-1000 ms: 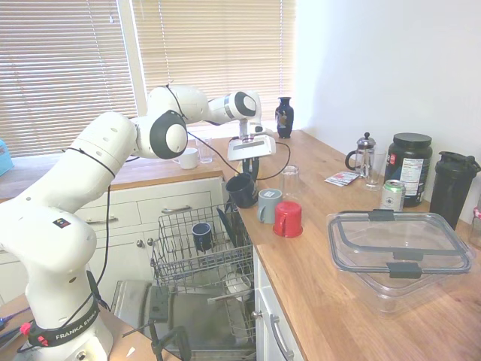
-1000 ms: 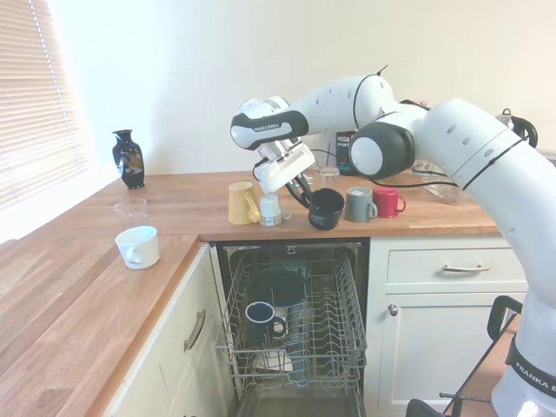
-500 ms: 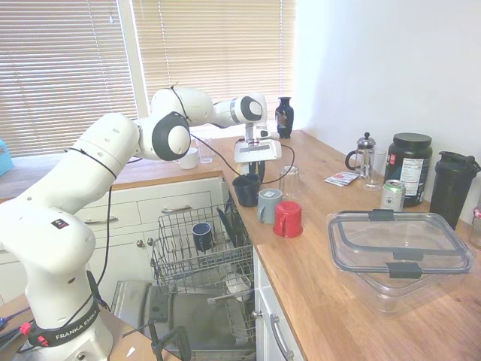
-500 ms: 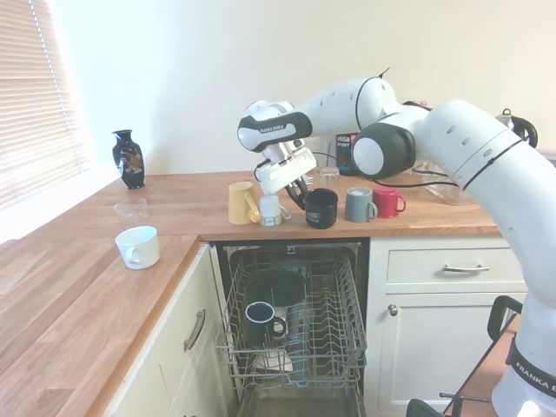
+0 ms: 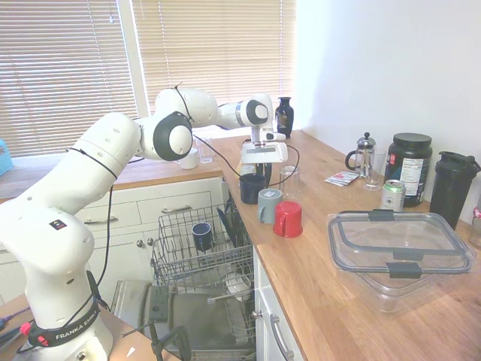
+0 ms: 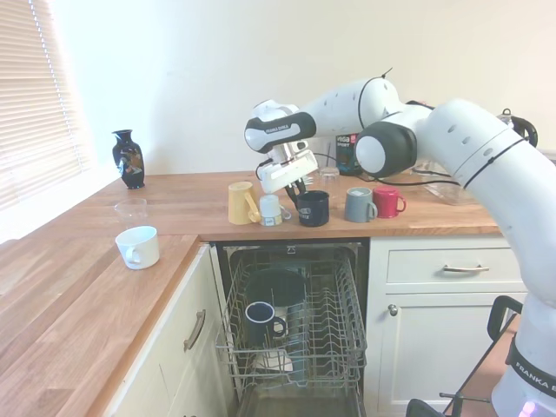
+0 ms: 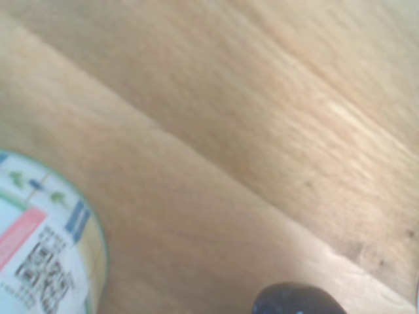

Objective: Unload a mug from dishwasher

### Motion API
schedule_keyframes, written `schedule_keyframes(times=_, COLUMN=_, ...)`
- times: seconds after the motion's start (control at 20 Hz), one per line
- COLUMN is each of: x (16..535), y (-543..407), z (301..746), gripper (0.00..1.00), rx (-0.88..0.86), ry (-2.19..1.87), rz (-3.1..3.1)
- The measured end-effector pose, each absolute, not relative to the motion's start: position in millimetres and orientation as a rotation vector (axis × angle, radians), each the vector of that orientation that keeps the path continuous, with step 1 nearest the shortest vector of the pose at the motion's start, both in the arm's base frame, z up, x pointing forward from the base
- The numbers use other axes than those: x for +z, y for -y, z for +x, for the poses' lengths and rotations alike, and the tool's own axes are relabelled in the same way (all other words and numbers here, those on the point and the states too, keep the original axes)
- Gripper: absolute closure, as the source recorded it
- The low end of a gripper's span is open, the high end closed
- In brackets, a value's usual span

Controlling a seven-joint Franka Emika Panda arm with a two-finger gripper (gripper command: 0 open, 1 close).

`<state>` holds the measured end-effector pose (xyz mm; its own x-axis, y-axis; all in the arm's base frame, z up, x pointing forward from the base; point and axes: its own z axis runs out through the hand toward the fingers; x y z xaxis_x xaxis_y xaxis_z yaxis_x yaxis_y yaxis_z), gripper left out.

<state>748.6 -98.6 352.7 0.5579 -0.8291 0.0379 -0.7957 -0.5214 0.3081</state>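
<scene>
The mug (image 5: 252, 189) (image 6: 313, 208), squat and very dark navy, is upright at the wooden counter's front edge, level with the worktop, just beside the grey mug (image 5: 268, 204) (image 6: 358, 205). My gripper (image 5: 258, 171) (image 6: 301, 193) comes down onto its rim and is shut on it. Below the counter the dishwasher stands open, with its grey wire rack (image 5: 177, 259) (image 6: 334, 326) pulled out over the dropped door (image 5: 135, 301). A smaller blue mug (image 5: 201, 235) (image 6: 259, 320) sits in the rack. In the wrist view a dark rounded edge (image 7: 298, 302) shows over blurred wood.
A red mug (image 5: 288, 219) (image 6: 387, 201) stands beyond the grey one. A yellow mug (image 6: 241, 202) and a small white labelled pot (image 6: 271, 209) (image 7: 39, 242) sit on the other side. A glass (image 5: 290, 180), a clear lidded box (image 5: 398, 248) and a white cup (image 6: 139, 247) are also on the counter.
The gripper has carried the mug further onto the counter, turned it from tilted to upright and lowered it beside the grey mug.
</scene>
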Motion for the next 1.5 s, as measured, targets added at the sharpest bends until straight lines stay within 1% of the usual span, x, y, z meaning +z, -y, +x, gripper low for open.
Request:
schedule_keyframes(times=0.15, x=354, y=99, z=748, gripper=1.00, rx=-0.154, ry=1.347, rz=2.512)
schedule_keyframes(times=0.2, x=354, y=99, z=748, gripper=0.00, rx=-0.151, ry=1.352, rz=2.512)
schedule_keyframes(times=0.65, x=375, y=97, z=749, gripper=0.00, rx=-0.085, ry=1.400, rz=2.530)
schedule_keyframes(times=0.95, x=368, y=98, z=746, gripper=0.00, rx=-0.092, ry=1.408, rz=2.525)
schedule_keyframes(times=1.05, x=370, y=99, z=747, gripper=0.00, rx=-0.066, ry=1.413, rz=2.532)
schedule_keyframes(times=1.25, x=395, y=103, z=746, gripper=0.00, rx=0.017, ry=1.447, rz=2.567)
schedule_keyframes(times=1.5, x=438, y=102, z=726, gripper=0.00, rx=0.083, ry=1.486, rz=2.615)
